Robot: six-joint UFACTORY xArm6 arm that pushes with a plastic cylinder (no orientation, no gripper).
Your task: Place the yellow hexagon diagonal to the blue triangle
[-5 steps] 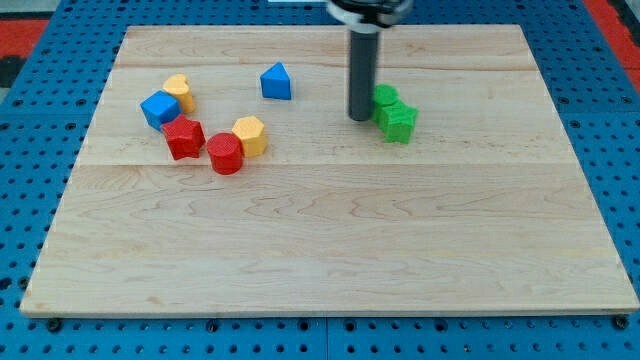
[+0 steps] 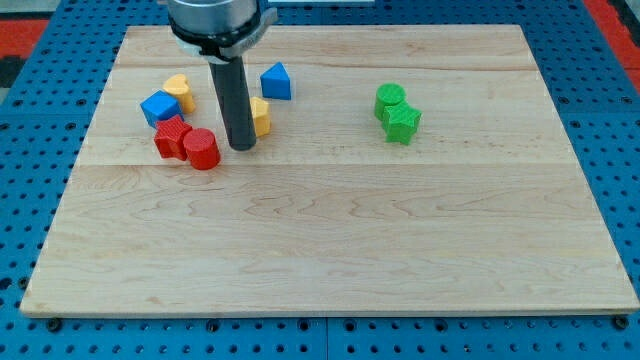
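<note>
My tip (image 2: 241,147) rests on the desk (image 2: 330,250), pressed against the left side of the yellow hexagon (image 2: 260,116), which sits just below-left of the blue triangle (image 2: 277,81). The rod carries no jaws. The red cylinder (image 2: 201,149) lies just left.

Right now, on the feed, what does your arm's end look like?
A straight, dark grey, round rod, matt and plain, with no markings or cables visible. It hangs from a wider black and silver mount cut off by the view's top edge. My tip is flat-ended, the same width as the shaft.
</note>
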